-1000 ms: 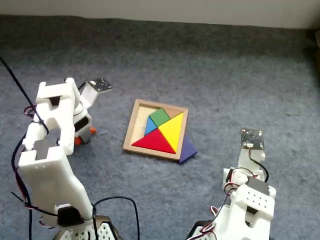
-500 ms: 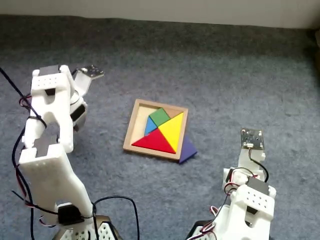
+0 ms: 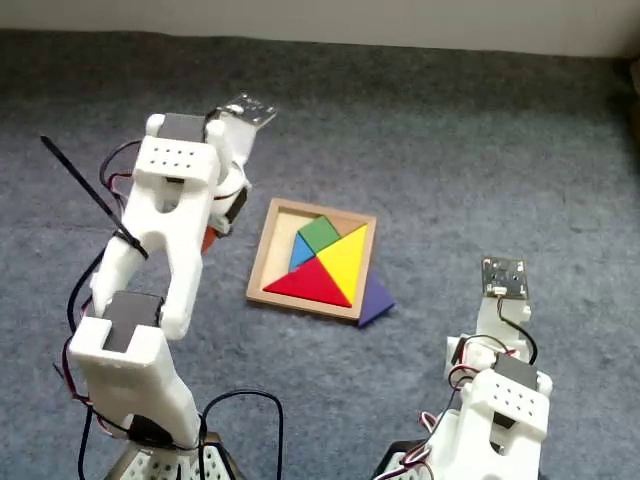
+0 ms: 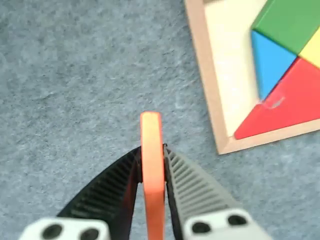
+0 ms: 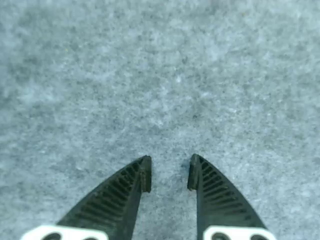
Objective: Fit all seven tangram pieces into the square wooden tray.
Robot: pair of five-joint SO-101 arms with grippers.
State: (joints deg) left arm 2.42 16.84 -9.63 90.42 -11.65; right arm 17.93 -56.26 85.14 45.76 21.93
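- left fingers (image 4: 187, 180), ribbed, clamped on flat orange piece (image 4: 151, 131), edge-on
- right fingers (image 5: 125, 192) slightly parted, holding nothing
- square wooden tray (image 3: 262, 262) on fuzzy grey worktop (image 3: 450, 150)

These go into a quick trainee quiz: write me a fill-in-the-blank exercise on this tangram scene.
1. The orange piece is clamped in the ___ gripper.
2. The right gripper rests ___ on the carpet.
3. The wooden tray holds ___ pieces: green, blue, red, yellow and brown.
Missing words: left; open; five.
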